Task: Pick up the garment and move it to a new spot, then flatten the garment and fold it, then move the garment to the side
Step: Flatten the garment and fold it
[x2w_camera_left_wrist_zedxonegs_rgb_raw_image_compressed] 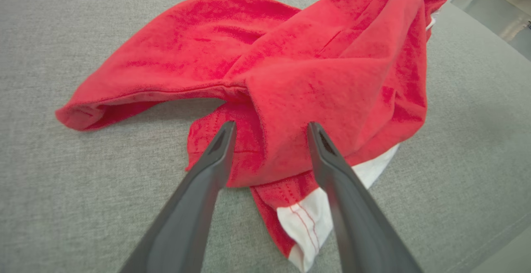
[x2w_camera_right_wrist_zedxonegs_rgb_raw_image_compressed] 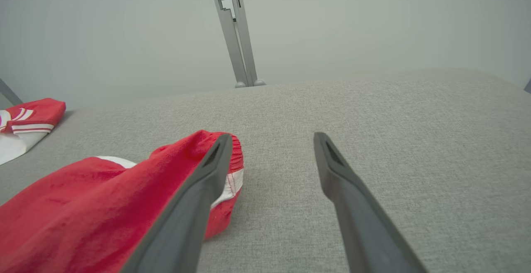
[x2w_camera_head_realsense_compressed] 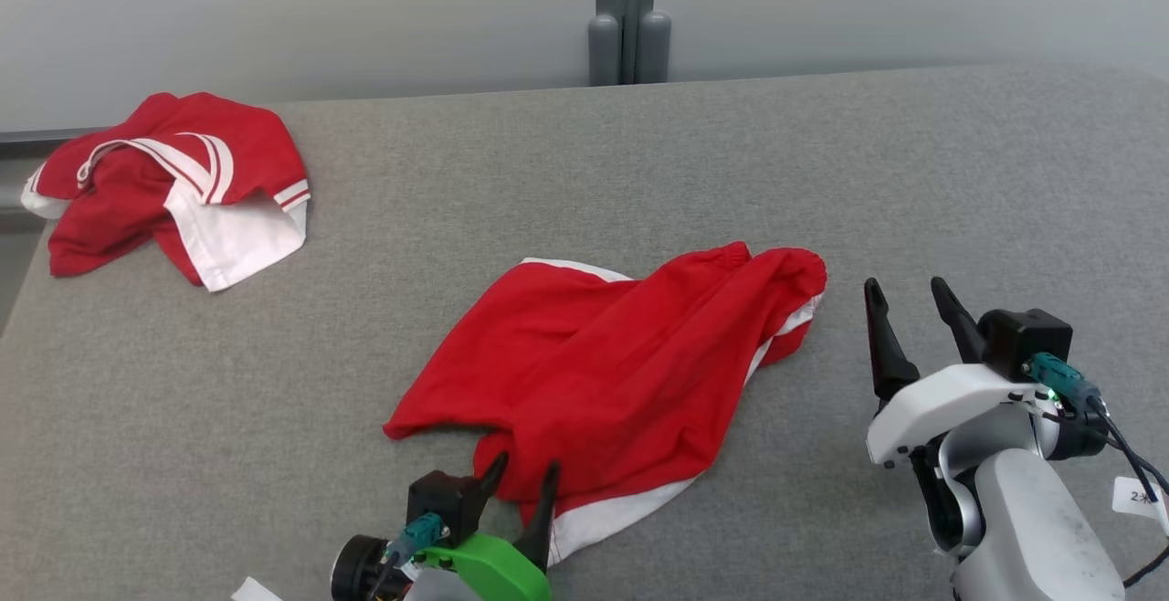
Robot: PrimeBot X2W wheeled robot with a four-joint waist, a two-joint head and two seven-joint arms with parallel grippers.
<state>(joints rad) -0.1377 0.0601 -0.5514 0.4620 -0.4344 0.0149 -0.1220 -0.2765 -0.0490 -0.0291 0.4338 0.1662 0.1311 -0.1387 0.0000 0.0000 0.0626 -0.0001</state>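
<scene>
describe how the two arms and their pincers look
The left pincer has two long dark tapered fingers on a bright green mount, with a black block and teal plug. The right pincer has the same fingers on a white shell, with a black block, teal plug, black cable and a small white tag.

Garment (x2w_camera_head_realsense_compressed: pixel 603 363): soft fleecy cloth; tabletop (x2w_camera_head_realsense_compressed: pixel 639 172): coarse woven fabric, matt.

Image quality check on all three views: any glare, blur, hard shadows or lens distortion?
Head view: even, diffuse light, no glare, garment sharp. Left wrist view: soft shadow under the garment's lifted fold; left gripper looms large from wide-angle stretch. Right wrist view: pale, washed-out wall, frame post appears to lean.
</scene>
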